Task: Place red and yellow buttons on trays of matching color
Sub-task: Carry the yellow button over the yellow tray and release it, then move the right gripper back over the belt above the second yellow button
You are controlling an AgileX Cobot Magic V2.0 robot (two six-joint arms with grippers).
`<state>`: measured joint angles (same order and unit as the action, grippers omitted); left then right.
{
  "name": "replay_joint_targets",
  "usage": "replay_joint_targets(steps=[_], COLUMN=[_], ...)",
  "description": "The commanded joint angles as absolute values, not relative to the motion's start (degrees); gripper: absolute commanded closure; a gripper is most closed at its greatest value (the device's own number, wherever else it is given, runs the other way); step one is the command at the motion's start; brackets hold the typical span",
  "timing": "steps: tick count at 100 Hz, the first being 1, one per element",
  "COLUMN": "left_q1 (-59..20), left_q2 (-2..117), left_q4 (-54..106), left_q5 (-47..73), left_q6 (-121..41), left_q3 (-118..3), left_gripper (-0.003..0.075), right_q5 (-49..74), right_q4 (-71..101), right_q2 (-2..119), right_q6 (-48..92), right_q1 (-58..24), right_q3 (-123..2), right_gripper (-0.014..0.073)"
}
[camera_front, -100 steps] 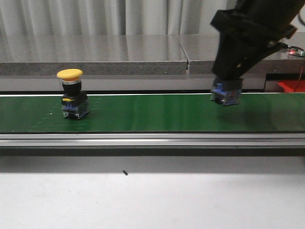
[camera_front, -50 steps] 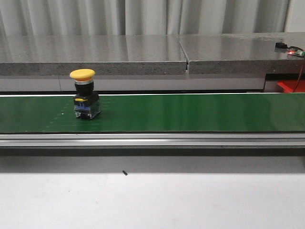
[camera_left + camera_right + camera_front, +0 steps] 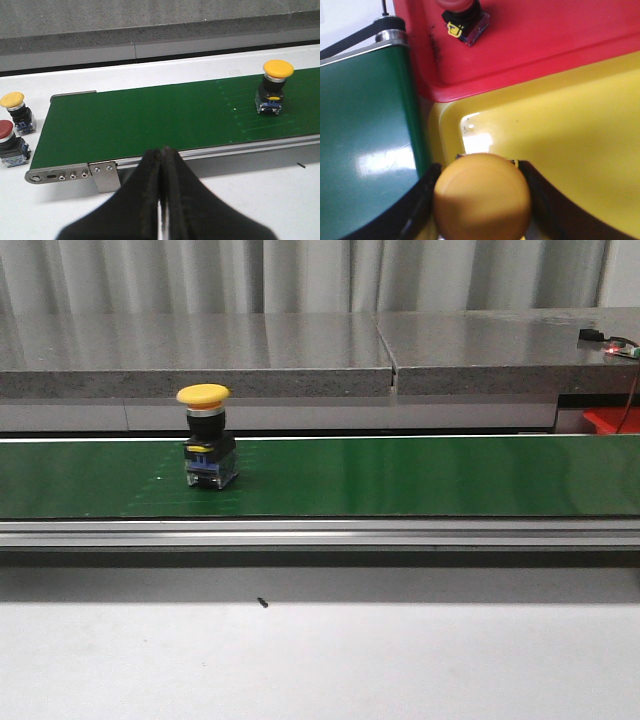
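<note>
Right wrist view only: right hand (image 3: 481,200) clamped on a yellow button (image 3: 481,197), its cap just over the near edge of the yellow tray (image 3: 570,130); red tray (image 3: 545,40) beyond it holds a red-capped button (image 3: 462,20) (cap cropped). Left wrist view: left hand (image 3: 161,200) pinched together, holding nothing, over the white tabletop (image 3: 260,200). A second yellow button (image 3: 208,435) stands upright on the green belt (image 3: 400,475), left of centre. Spare yellow button (image 3: 17,112) and red button (image 3: 10,142) sit off the belt's left end, not shown in front view.
</note>
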<state>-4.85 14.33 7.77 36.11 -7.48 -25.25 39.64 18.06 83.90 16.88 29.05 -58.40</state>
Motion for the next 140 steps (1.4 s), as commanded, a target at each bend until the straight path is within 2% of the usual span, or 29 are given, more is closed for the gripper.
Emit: replay_joint_targets(steps=[1,68,97,107,124,140], left_q1=[-5.2,-5.2,-5.2,-5.2,-5.2,-5.2], left_q2=[14.8,14.8,14.8,14.8,14.8,14.8], left_q4=[8.6,8.6,8.6,8.6,8.6,8.6], left_q5=[32.0,32.0,32.0,32.0,32.0,32.0], left_q6=[-6.9,-6.9,-6.9,-6.9,-6.9,-6.9], left_q3=[-26.7,-26.7,-26.7,-26.7,-26.7,-26.7], left_gripper=[0.0741,0.0741,0.0741,0.0741,0.0741,0.0741], right_q5=[35.5,31.1,31.3,32.0,32.4,32.5], right_q4=[19.3,19.8,19.8,19.8,19.8,19.8], right_q2=[84.5,94.4,94.7,94.7,94.7,94.5], right_q6=[16.9,17.4,17.5,17.5,17.5,17.5], right_q1=[29.5,26.3,26.2,26.2,26.2,26.2], right_q3=[-59.6,-59.6,-59.6,-59.6,-59.6,-59.7], right_gripper=[0.0410,0.0410,0.0403,0.0328,0.0134,0.0112])
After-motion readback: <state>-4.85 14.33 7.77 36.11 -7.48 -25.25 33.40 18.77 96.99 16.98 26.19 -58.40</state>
